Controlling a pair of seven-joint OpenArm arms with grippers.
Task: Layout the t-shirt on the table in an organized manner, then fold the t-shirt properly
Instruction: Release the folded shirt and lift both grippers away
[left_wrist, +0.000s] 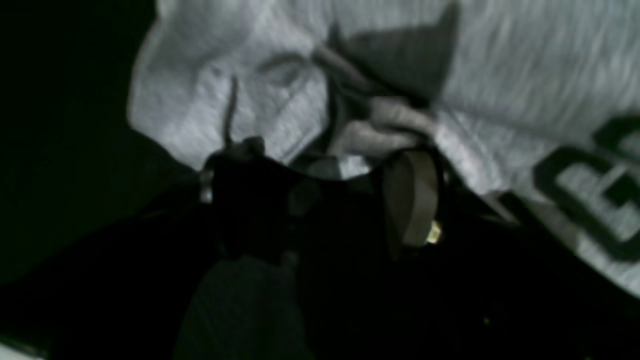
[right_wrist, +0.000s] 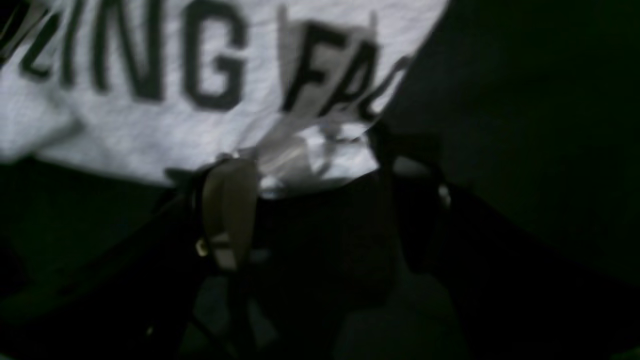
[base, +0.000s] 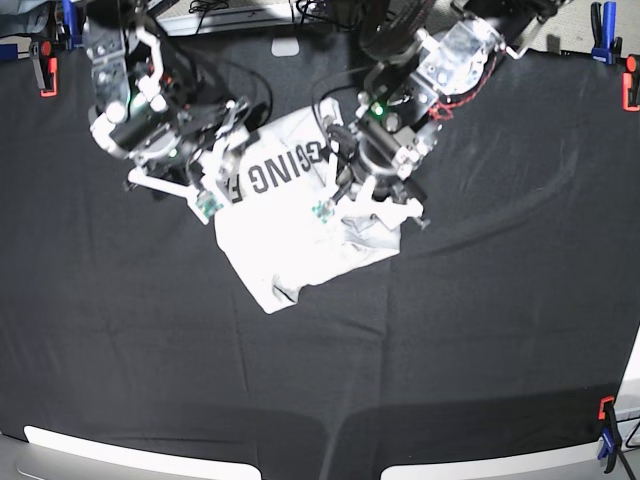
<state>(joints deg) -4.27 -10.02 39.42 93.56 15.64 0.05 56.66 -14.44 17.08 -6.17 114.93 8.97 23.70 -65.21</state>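
T-shirt (base: 300, 225) lies crumpled on the black worktop (base: 450, 330), toward its far side, lettering up. My left fingers (left_wrist: 325, 160) are open above a bunched fold of its cloth; my right fingers (right_wrist: 320, 165) are open above its edge beside the letters.

My t-shirt (base: 300, 215) is a pale grey, short-sleeved one, bunched and creased, not spread flat. It lies toward twelve o'clock on the worktop (base: 450, 330), which is draped in black cloth. Dark block letters show across the shirt; I read "GING" in the base view and "ING FAC" at my right wrist. One loose end trails toward seven o'clock. Both side edges are gathered up into folds.
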